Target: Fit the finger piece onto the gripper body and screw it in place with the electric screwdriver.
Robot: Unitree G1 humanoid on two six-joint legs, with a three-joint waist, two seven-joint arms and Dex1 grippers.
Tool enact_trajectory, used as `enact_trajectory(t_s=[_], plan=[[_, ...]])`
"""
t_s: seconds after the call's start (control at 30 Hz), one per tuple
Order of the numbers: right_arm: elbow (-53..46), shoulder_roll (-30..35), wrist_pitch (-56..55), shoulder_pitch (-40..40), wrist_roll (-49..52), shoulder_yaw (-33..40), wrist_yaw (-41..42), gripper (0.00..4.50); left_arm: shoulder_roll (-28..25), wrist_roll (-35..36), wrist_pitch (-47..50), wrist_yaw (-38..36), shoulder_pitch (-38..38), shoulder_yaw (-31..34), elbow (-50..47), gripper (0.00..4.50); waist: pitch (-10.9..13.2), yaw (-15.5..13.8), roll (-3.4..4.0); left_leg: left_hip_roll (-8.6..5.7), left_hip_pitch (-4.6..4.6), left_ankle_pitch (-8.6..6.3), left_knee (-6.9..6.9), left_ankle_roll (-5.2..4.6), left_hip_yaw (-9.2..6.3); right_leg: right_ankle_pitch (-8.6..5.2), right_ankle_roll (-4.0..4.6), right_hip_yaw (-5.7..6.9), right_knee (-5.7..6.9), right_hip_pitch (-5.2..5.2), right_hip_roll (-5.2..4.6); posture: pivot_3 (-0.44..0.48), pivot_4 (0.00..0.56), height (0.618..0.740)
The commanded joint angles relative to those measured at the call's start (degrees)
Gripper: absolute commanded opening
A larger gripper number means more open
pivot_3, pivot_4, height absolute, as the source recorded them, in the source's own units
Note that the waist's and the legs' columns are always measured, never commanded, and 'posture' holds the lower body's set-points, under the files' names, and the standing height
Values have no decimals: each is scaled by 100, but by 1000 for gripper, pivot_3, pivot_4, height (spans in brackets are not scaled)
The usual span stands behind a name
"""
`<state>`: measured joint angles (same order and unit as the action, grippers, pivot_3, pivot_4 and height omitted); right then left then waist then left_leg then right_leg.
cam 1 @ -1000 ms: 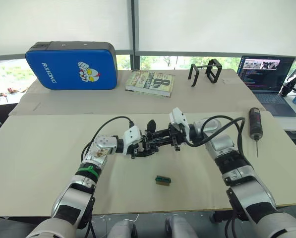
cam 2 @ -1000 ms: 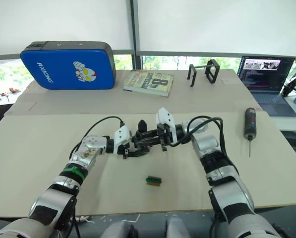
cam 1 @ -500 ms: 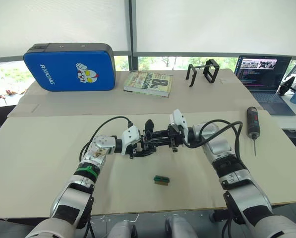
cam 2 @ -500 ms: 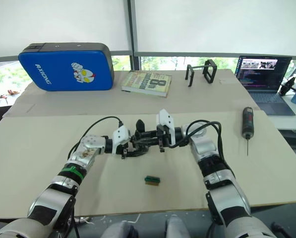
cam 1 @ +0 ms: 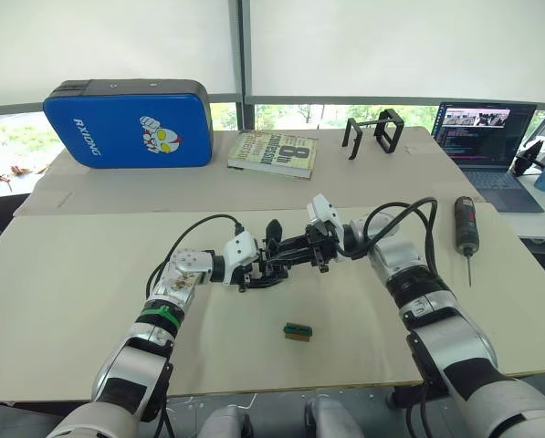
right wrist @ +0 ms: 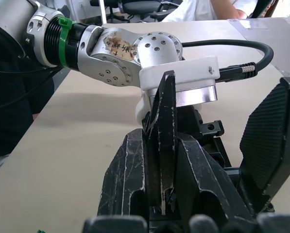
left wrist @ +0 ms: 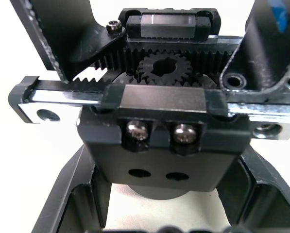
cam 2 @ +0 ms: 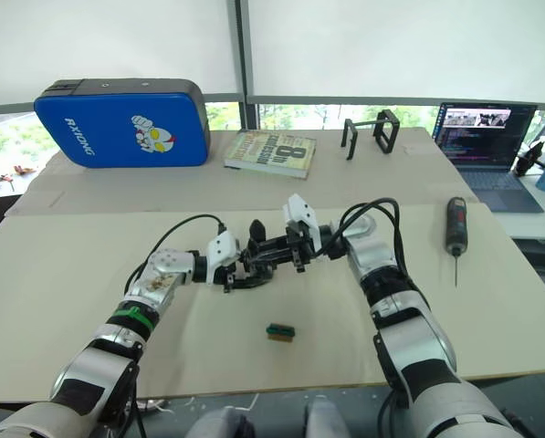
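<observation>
In the middle of the table my left gripper (cam 1: 254,266) is shut on the gripper body (cam 1: 270,253), a black assembly with one pointed finger standing up. Up close, the gripper body (left wrist: 162,111) shows its toothed racks, centre gear and two screws. My right gripper (cam 1: 297,252) reaches in from the right, shut on the finger piece (right wrist: 166,107), a thin black wedge held upright between its fingers (right wrist: 127,165) right against the gripper body. The electric screwdriver (cam 1: 466,228) lies on the table at the far right, bit toward me, away from both grippers.
A small green part (cam 1: 297,331) lies on the table in front of the grippers. At the back are a blue case (cam 1: 131,121), a book (cam 1: 274,152) and a black wire-frame stand (cam 1: 377,134). An open laptop (cam 1: 484,137) stands at the back right.
My right wrist has shifted a little left, bringing the finger piece closer onto the gripper body. The left arm holds still. The camera shifted slightly.
</observation>
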<state>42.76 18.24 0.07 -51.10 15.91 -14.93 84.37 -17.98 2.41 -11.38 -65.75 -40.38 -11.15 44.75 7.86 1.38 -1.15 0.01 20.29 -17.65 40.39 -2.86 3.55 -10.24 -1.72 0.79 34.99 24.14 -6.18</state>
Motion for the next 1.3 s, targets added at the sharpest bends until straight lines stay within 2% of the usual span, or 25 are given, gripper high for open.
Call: enact_trajectory(t_s=[0.03,0.23,0.37,0.5,0.53,0.6,0.77,0.83,0.9,1.0,1.13,1.2,1.23,1.3], plan=[[343,195,168,590,-758,-291,-541,335,-24,29,-131,-114,-25,-22,-341,2335,-1,-12,-1,-2,-1,0,-9,1,0,0,0,1,-2,0,-2,0,150,740],[-291,222,483,936,-682,-180,-694,335,-25,29,-132,-125,-26,-20,-353,2335,-1,-19,-1,-2,-1,5,-22,7,1,-1,2,8,-3,1,-2,0,150,740],[-166,152,265,804,-681,0,-951,335,-26,24,-132,-134,-43,-23,-337,2335,-1,-18,-1,-2,0,8,-23,1,1,-1,1,10,-8,1,2,0,150,740],[-451,164,369,696,-410,153,-717,335,-10,18,-134,-135,-76,-27,-298,2335,0,-19,-1,-2,1,12,-25,-6,1,-2,0,11,-9,3,4,0,150,740],[-614,202,540,667,-263,206,-560,1364,-3,16,-135,-132,-86,-29,-287,2335,1,-28,-3,-2,2,12,-25,-6,1,-2,0,11,-9,4,4,0,150,740],[-1117,344,701,668,-64,271,-302,2044,14,16,-127,-128,-93,-32,-286,2335,12,-48,-10,-1,21,13,-25,-6,0,-2,1,17,-9,18,4,0,150,740],[-2402,702,1217,670,240,591,-463,3724,49,19,-141,-152,-79,-34,-273,2335,12,-72,-7,-17,183,45,-20,-1,2,3,4,31,-1,167,13,0,150,740],[-2822,891,1361,692,337,735,-513,3730,66,21,-160,-156,-69,-39,-243,2335,13,-84,-6,-22,231,45,-14,-2,2,5,1,41,0,211,9,0,150,740],[-3191,1074,1612,733,502,866,-517,3730,87,23,-176,-147,-70,-45,-198,2335,14,-101,-5,-21,250,45,-11,-3,0,6,1,74,-3,213,9,0,150,740],[-3647,1382,1876,853,649,965,-478,3730,116,0,-192,-122,-69,-59,-125,2335,14,-136,-6,-21,258,32,-8,-25,-2,6,0,139,-14,205,-11,0,150,740],[-4033,1704,2116,986,728,1050,-591,3730,108,-126,-85,48,-66,-104,-33,2335,15,-168,-6,-21,257,26,-4,-35,-2,6,0,159,-62,195,-12,0,150,740],[-4267,1856,2401,1043,710,1112,-832,3730,-19,-214,-175,4,26,-175,-144,3342,15,-168,-7,-21,257,27,1,-35,-1,8,-2,159,-59,193,-11,0,150,740],[-4397,1951,2619,1069,702,1119,-947,3730,-94,-229,-194,-23,98,-188,-254,3622,16,-159,-8,-21,257,27,4,-35,-1,9,-2,159,-56,193,-11,0,150,740],[-4660,2178,2987,1118,632,1101,-1151,3730,-297,-164,-96,-90,287,-152,-596,4466,16,-146,-9,-18,256,27,5,-35,-2,11,1,158,-54,194,-5,0,150,740]])
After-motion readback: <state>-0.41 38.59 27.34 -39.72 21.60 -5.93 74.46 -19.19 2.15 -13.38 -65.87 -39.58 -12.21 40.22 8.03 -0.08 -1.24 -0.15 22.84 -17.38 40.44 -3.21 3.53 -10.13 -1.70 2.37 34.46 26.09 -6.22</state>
